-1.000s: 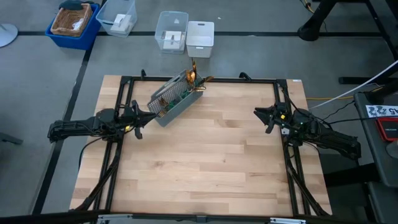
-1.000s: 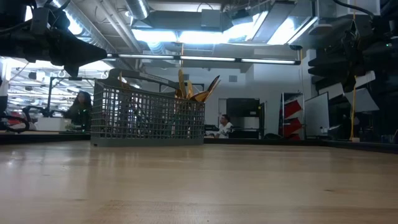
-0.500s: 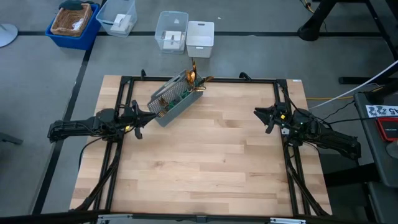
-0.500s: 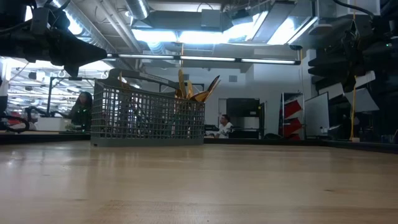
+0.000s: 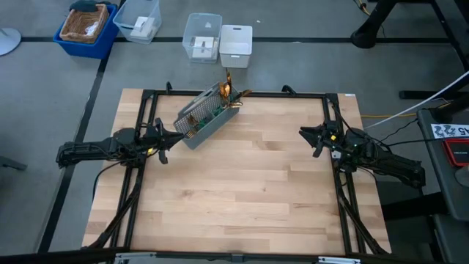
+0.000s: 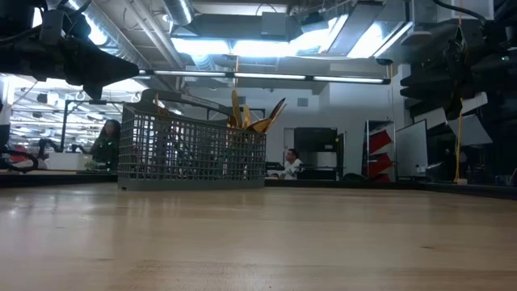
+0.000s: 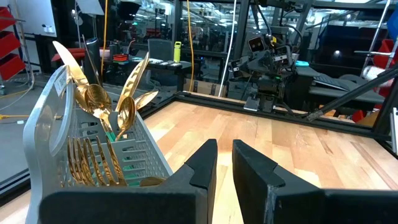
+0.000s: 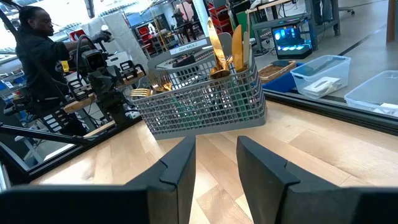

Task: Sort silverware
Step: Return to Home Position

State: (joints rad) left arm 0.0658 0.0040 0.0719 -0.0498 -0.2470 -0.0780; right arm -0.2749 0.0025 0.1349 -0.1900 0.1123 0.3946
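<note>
Pale butcher-block wood covered the table [image 5: 242, 198] seen from above, with a grey mesh caddy [image 5: 207, 116] lying diagonally near its far-left corner. All the silverware [image 5: 229, 86] in sight stood inside it, gold heads fanning from the end farther from the left arm. The left gripper [image 5: 170, 139] sat just beside the caddy's nearer end. The right gripper [image 5: 308, 136] waited well apart at the opposite edge, so the left arm was much the nearer. No loose piece showed on the wood, so the sorting looked finished, with both arms already still at rest.

From table height, the caddy's wire grid rose stiff and boxy, shiny blades and bowls poking above its rim.

The left wrist view showed that arm's dark fingers [image 7: 202, 165] parted by a narrow gap, grasping nothing. Fork tines and spoon bowls stood upright in the compartments beside them.

The right wrist view showed wider-spread fingers [image 8: 180, 165], also empty, facing the caddy's long side across bare wood. A slim teal handle stood among the gold. A person [image 8: 37, 56] stood in the room beyond.
</note>
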